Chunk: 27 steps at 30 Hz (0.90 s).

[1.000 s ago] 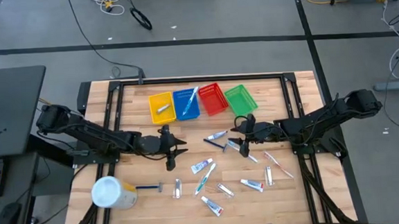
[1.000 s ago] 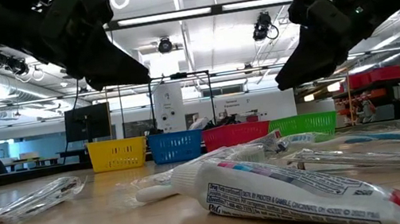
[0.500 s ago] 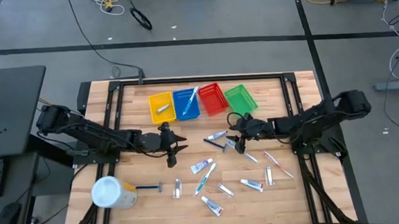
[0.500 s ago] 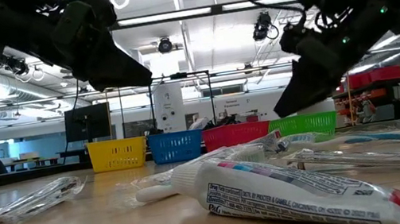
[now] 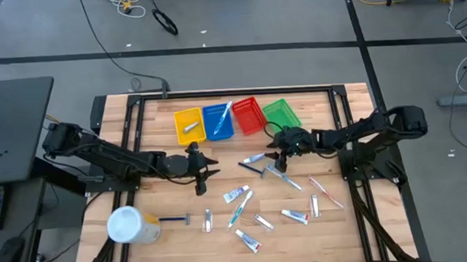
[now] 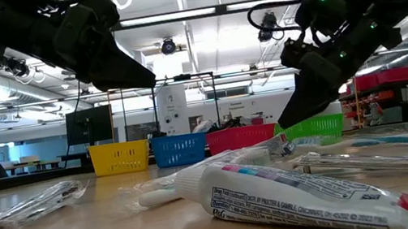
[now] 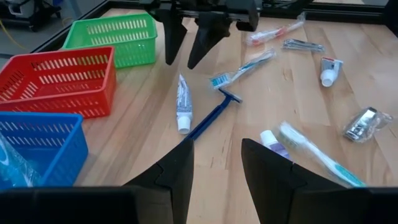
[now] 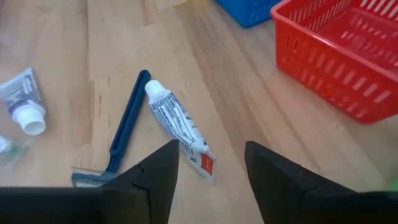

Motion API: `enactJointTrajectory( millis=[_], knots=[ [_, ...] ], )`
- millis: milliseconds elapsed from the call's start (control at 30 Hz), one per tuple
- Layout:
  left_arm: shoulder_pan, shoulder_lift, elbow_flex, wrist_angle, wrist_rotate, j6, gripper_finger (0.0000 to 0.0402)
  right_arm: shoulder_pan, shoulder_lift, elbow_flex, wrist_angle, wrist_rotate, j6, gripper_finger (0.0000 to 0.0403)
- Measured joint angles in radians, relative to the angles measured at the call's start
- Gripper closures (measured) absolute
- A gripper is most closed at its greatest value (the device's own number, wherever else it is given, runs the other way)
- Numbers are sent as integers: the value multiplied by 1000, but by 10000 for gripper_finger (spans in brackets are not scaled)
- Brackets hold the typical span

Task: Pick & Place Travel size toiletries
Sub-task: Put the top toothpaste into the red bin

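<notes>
Several travel size toiletries lie flat and scattered on the wooden table (image 5: 152, 128): white tubes, packed toothbrushes, sachets. My right gripper (image 5: 275, 146) is open and hovers just in front of the red basket (image 5: 249, 115). In the right wrist view its open fingers (image 8: 211, 146) stand over a white tube with a red end (image 8: 178, 129), beside a blue razor (image 8: 124, 132); they touch nothing. My left gripper (image 5: 210, 166) is open too and hangs above bare wood left of the razor (image 7: 210, 116). A toothbrush (image 5: 225, 113) sticks out of the blue basket and a small item (image 5: 189, 127) lies in the yellow one.
Four small baskets stand in a row at the far side: yellow (image 5: 188, 124), blue (image 5: 217, 122), red, green (image 5: 281, 115). A big white-and-yellow cylinder (image 5: 130, 225) lies near the near-left corner. More tubes and toothbrushes (image 5: 237, 197) lie nearer the table's near edge.
My right gripper has moved toward the far edge, coming lower, and now stands over the white tube beside the blue razor. The toiletries have not moved.
</notes>
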Motion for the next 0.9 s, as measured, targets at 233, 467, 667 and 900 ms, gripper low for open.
enactJointTrajectory(
  millis=[233, 467, 667, 900],
  knots=[
    [29, 0, 0, 0, 0, 1, 260, -17, 45, 0, 20, -26, -1, 215],
    [47, 0, 0, 0, 4, 31, 260, -17, 103, 1, 99, -43, -23, 216],
    [60, 0, 0, 0, 3, 42, 260, -17, 172, 0, 106, -69, -3, 237],
    [60, 0, 0, 0, 4, 47, 260, -17, 179, 0, 136, -69, -34, 292]
  ],
)
